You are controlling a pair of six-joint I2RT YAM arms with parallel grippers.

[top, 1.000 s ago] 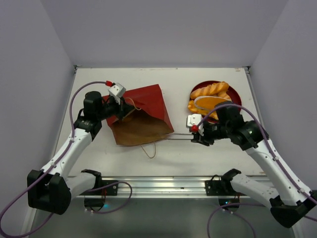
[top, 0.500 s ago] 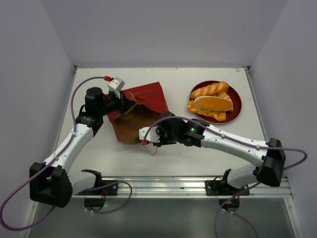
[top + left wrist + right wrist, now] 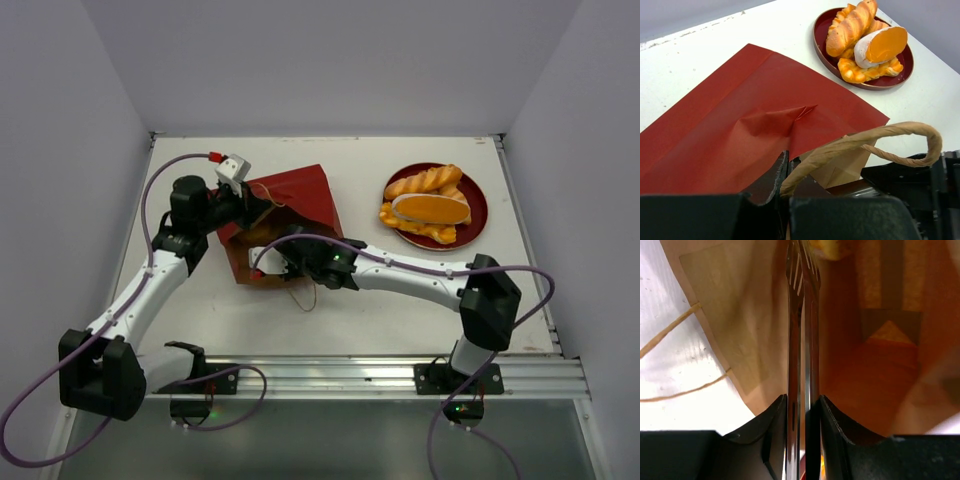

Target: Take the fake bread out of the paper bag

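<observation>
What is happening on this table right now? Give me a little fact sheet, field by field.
Bag: red, lying down, brown mouth facing the arms
Left fingers: shut on the bag's top edge, beside a handle
Right fingers: close together, empty, inside the bag's mouth
Bread in bag: a yellow-orange bit just ahead of the right fingers
Plate: red, to the right, apart from the bag
Bread on plate: several pieces piled together

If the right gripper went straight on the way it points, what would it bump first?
Probably a piece of fake bread. The right gripper points deep into the paper bag, and something orange-yellow shows just past its fingertips. Depth is hard to judge, so the bag's inner wall might come first.
</observation>
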